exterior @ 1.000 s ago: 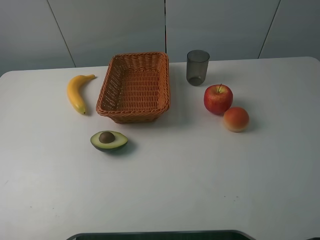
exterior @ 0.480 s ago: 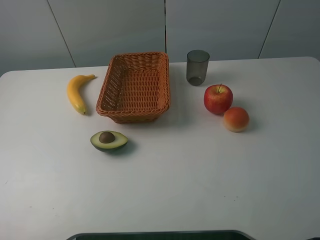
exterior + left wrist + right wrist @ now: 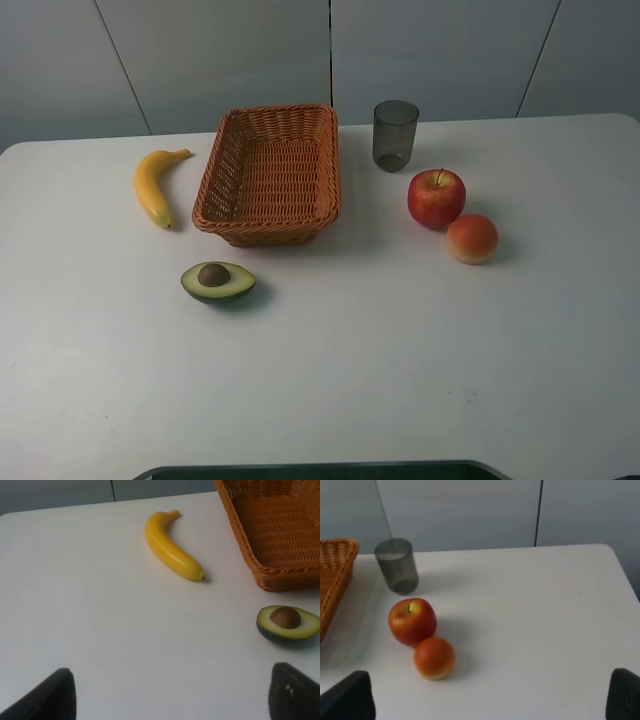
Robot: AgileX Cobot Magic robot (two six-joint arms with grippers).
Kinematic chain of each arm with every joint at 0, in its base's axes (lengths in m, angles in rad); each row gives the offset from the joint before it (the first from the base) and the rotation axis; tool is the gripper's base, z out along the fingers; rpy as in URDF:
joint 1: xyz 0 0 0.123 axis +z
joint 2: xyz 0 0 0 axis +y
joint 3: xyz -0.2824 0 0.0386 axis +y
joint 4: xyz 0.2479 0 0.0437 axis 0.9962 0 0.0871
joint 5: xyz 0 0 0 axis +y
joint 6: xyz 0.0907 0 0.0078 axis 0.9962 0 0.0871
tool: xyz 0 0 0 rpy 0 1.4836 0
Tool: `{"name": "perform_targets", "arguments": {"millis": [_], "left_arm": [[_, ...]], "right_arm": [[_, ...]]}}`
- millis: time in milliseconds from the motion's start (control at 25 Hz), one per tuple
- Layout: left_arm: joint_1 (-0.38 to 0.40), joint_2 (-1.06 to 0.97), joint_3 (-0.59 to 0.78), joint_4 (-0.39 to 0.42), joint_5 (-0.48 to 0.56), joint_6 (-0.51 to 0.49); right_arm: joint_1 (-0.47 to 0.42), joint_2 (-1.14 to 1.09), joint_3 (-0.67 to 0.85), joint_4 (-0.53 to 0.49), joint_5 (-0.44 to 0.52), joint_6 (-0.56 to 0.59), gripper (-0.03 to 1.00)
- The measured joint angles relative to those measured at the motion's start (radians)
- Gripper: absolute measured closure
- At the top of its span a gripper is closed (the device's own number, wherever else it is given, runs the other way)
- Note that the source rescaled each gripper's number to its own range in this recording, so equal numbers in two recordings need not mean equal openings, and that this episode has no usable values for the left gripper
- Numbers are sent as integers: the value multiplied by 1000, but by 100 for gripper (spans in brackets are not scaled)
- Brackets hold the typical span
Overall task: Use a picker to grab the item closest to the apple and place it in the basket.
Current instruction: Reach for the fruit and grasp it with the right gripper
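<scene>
A red apple [image 3: 436, 197] [image 3: 412, 621] sits right of the woven basket [image 3: 268, 172] [image 3: 332, 580]. Touching its near right side is an orange-red peach [image 3: 472, 238] [image 3: 434, 658], the item nearest to it. No gripper shows in the exterior high view. My right gripper [image 3: 490, 700] is open, its dark fingertips [image 3: 347, 697] at the frame's lower corners, well short of the peach. My left gripper [image 3: 170, 695] is open too, with fingertips [image 3: 47, 697] spread over bare table near the avocado half [image 3: 288, 624].
A grey cup [image 3: 395, 134] [image 3: 396, 565] stands behind the apple. A banana [image 3: 153, 184] [image 3: 170, 552] lies left of the basket [image 3: 272, 527], and the avocado half [image 3: 217, 281] lies in front of it. White table [image 3: 350, 360] all around.
</scene>
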Motion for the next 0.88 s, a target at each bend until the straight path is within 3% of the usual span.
{"name": "perform_targets", "arguments": {"millis": [240, 440, 880], "left_arm": [[0, 0, 0, 0, 0, 0], [0, 0, 0, 0, 0, 0], [0, 0, 0, 0, 0, 0]], "right_arm": [[0, 354, -19, 57, -51, -2, -3], [10, 611, -19, 82, -165, 0, -3], [145, 1004, -19, 25, -443, -41, -3]]}}
